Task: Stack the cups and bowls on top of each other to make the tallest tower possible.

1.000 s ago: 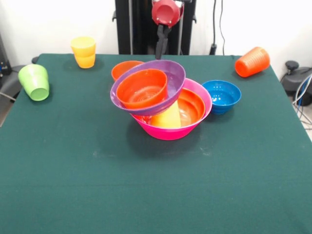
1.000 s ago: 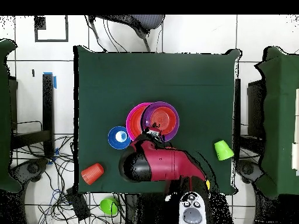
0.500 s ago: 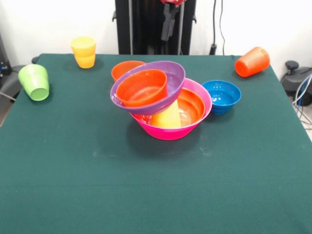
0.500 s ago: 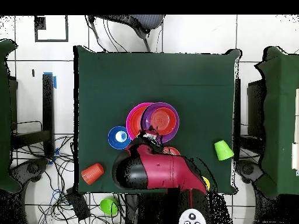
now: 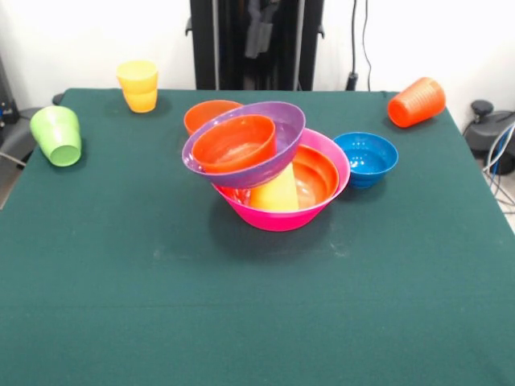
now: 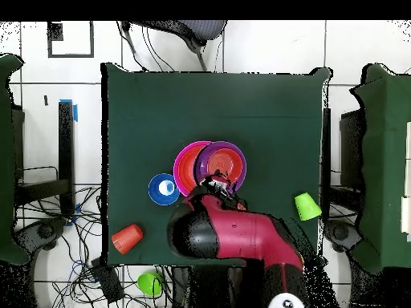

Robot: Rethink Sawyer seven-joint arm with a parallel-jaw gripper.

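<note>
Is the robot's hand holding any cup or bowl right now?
No. The gripper is up above the table's far edge, and no cup or bowl hangs from it. The tower stands by itself below.

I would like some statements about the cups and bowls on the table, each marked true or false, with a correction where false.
1. The purple bowl sits tilted on the tower, with a small orange bowl inside it. True.
2. The blue bowl is stacked in the tower. False: it stands on the table beside the pink bowl.
3. The green cup stands near the table's edge, apart from the tower. True.
4. The orange cup stands upright. False: it lies on its side.
5. A yellow cup shows inside the pink bowl, under the purple bowl. True.
</note>
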